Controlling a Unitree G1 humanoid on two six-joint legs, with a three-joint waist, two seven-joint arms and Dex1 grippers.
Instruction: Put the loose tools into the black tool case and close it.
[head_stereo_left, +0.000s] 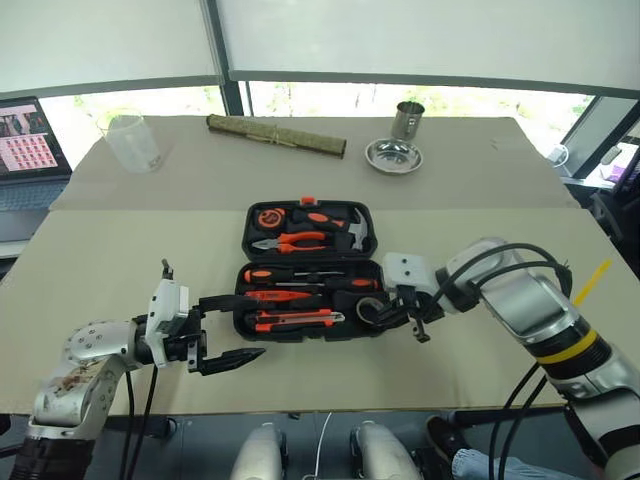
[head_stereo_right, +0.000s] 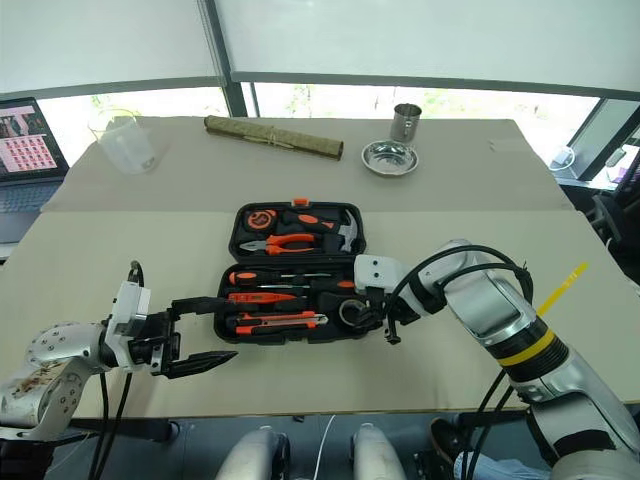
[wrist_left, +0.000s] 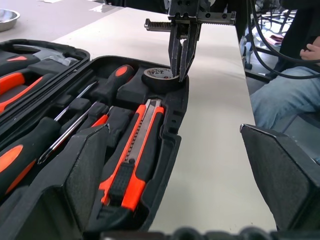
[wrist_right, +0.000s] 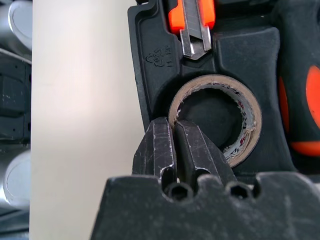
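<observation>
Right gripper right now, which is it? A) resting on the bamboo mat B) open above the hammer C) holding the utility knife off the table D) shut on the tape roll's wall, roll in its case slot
D: the right gripper has its fingers pinched together on the wall of the tape roll, which sits in a corner slot of the black tool case, beside the utility knife.

A beige table (head_stereo_left: 120, 240) carries the open black tool case (head_stereo_left: 308, 262), bamboo mat (head_stereo_left: 276, 135), steel bowl (head_stereo_left: 393, 156).

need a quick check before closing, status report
Left gripper open, one finger over case's left edge. Right gripper shut on tape roll wall in black tool case. Lid open, unobstructed.
</observation>
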